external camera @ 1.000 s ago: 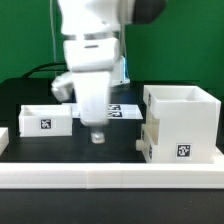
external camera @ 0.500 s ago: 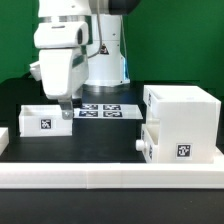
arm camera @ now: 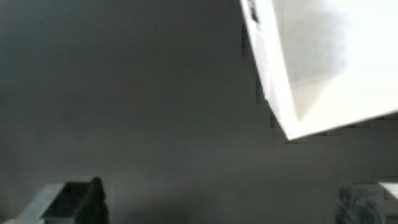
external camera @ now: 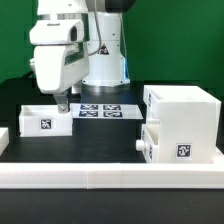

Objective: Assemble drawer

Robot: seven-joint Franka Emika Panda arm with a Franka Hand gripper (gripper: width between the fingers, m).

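- The hand [external camera: 61, 106] is hanging over the inner edge of the small open tray [external camera: 45, 120] at the exterior view's left. A second ago it was low over the middle of the dark worktop [external camera: 110, 140].
- Compared with half a second ago, it is sitting slightly further toward the exterior view's left and a little higher.
- In the wrist view the hand [arm camera: 228, 200] is spread wide. Its two dark fingertips [arm camera: 79, 200] are standing far apart with only bare worktop [arm camera: 125, 100] between them, so it is carrying nothing.
- A white corner of the tray [arm camera: 320, 70] is showing in the wrist view, clear of both fingertips.
- The large cube casing [external camera: 182, 108] is standing at the exterior view's right, where it stood before.
- The second tray [external camera: 172, 146] is sitting low, right against the casing, with its knob [external camera: 140, 147] pointing toward the exterior view's left. It has not shifted either.
- The marker board [external camera: 100, 110] is lying flat behind the hand, between the left tray and the casing.
- The long white border wall [external camera: 110, 178] is running along the near edge.
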